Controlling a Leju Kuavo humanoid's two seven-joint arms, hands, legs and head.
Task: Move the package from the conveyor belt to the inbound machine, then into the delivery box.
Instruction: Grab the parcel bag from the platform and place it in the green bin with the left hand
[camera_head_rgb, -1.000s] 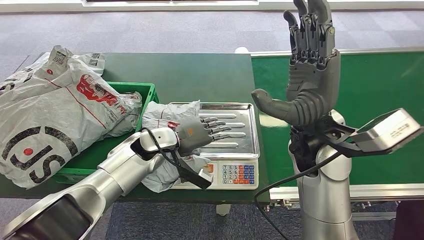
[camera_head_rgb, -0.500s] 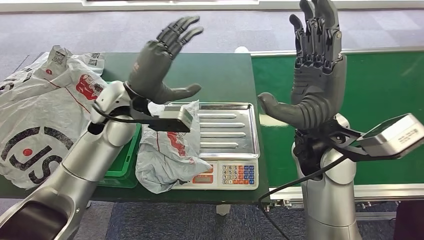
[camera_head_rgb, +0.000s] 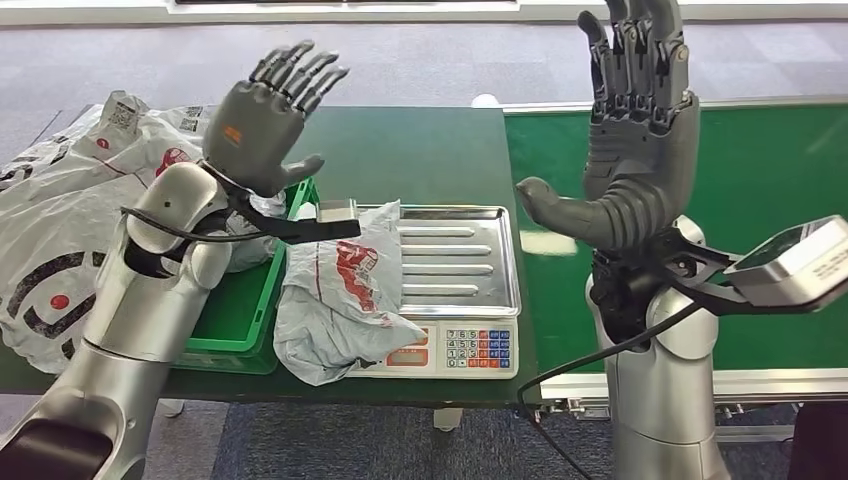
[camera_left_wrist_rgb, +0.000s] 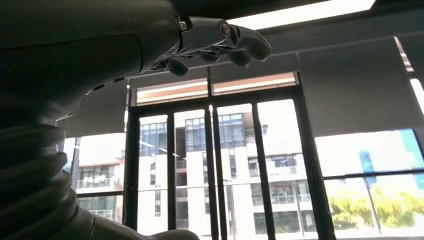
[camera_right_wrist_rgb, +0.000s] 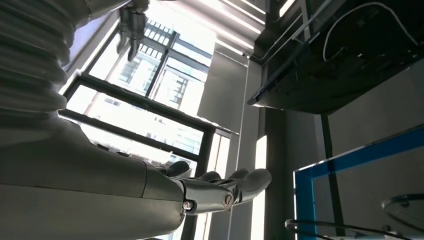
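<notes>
A crumpled grey package (camera_head_rgb: 337, 300) with red print lies on the left part of the scale's steel tray (camera_head_rgb: 465, 262) and hangs over its front left corner. My left hand (camera_head_rgb: 268, 116) is raised above the green bin, fingers spread, holding nothing; the left wrist view has its fingers (camera_left_wrist_rgb: 220, 42) against windows and ceiling. My right hand (camera_head_rgb: 625, 140) is held upright over the conveyor belt (camera_head_rgb: 760, 170), fingers straight and thumb out, with nothing in it. In the right wrist view its fingers (camera_right_wrist_rgb: 225, 185) point at windows.
A green bin (camera_head_rgb: 245, 300) sits left of the scale, with large grey mail bags (camera_head_rgb: 90, 215) piled in and beside it. The scale's keypad (camera_head_rgb: 478, 347) faces the table's front edge. The green belt runs along the right side.
My left hand let go of the package on the scale, rose, and has swung left over the bin. The package stays slumped on the tray. The right hand barely moved.
</notes>
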